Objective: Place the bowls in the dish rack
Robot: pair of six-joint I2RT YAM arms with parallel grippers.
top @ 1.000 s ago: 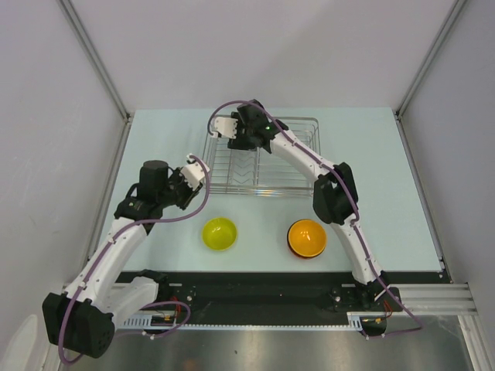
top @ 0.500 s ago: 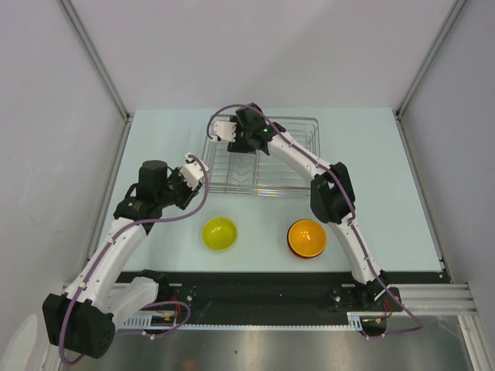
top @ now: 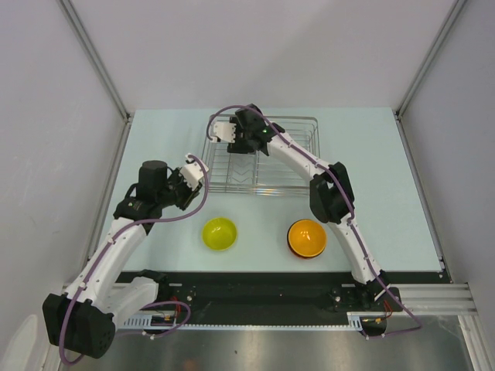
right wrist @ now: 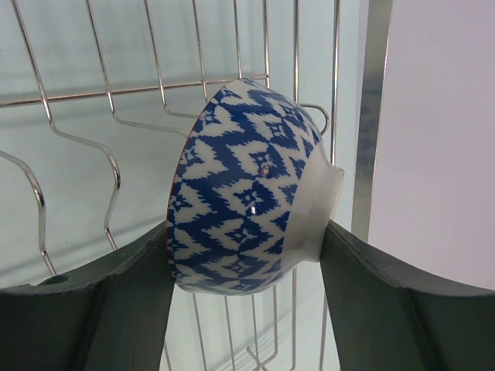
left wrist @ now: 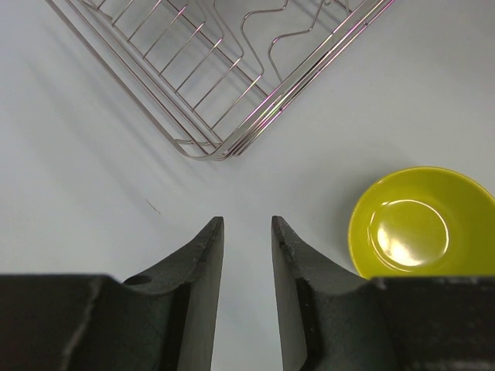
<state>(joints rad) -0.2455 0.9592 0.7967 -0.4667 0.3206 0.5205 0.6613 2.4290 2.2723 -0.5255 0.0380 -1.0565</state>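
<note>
My right gripper [right wrist: 247,236] is shut on the white bowl with blue pattern [right wrist: 247,201], held on its side over the silver wire dish rack [right wrist: 108,116]. In the top view this gripper [top: 228,131] is over the rack's [top: 298,166] far left corner. My left gripper [left wrist: 247,232] is mostly shut and empty above the table, near the rack's front left corner [left wrist: 220,147]; it also shows in the top view [top: 191,179]. The lime-yellow bowl [top: 219,233] sits upright in front of the rack, right of the left gripper [left wrist: 418,224]. The orange bowl [top: 307,236] rests on a dark red edge [top: 308,253]. The zigzag bowl is the one in my right gripper.
The pale table [top: 387,193] is walled by grey panels at left, right and back, with metal posts [top: 97,58] at the corners. A black rail [top: 255,290] runs along the near edge by the arm bases.
My right gripper with the blue-patterned bowl has shifted slightly left over the rack's far left part. The left arm and the bowls on the table have not moved.
</note>
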